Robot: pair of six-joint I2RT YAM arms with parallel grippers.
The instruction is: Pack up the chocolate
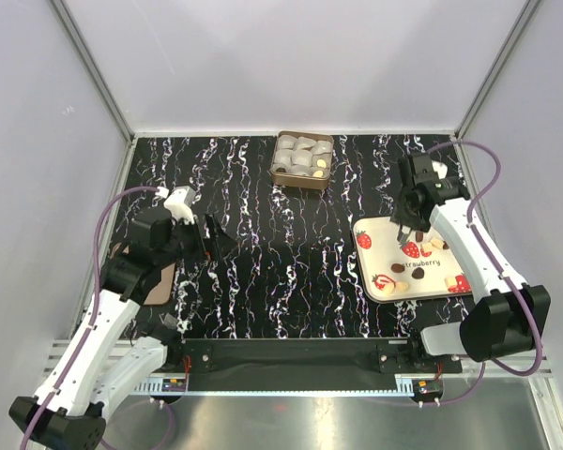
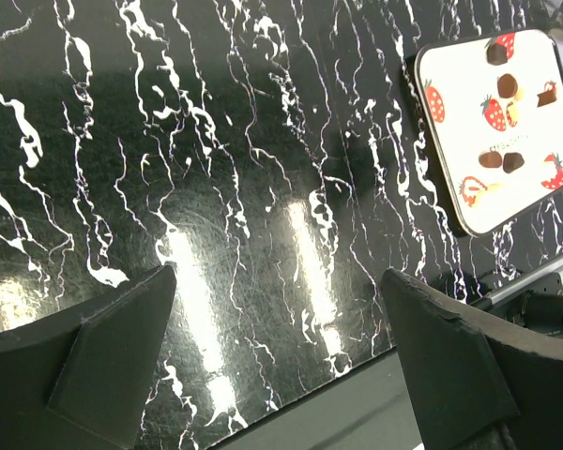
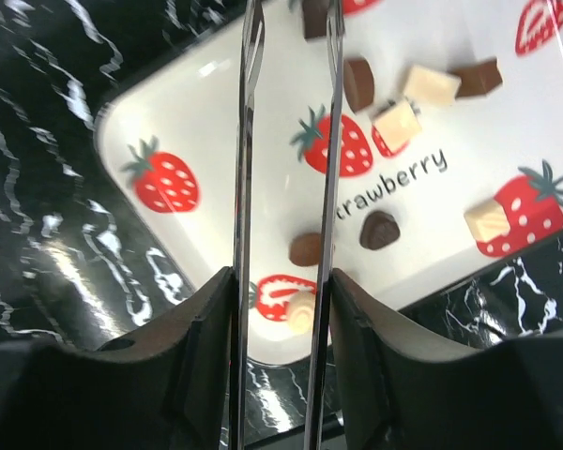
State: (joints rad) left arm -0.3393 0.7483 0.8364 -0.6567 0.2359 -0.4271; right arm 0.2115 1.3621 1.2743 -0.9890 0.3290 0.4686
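My right gripper (image 3: 281,277) is clamped on a pair of metal tweezers (image 3: 247,141), their prongs reaching out past my fingertips over the white strawberry tray (image 3: 197,103). The chocolate (image 3: 380,230) lies scattered on the tray, mostly right of the prongs, with one dark piece at their tips. My left gripper (image 2: 278,309) hangs with its fingers spread wide above the black marbled table (image 2: 216,141), the tray well off beyond its right finger.
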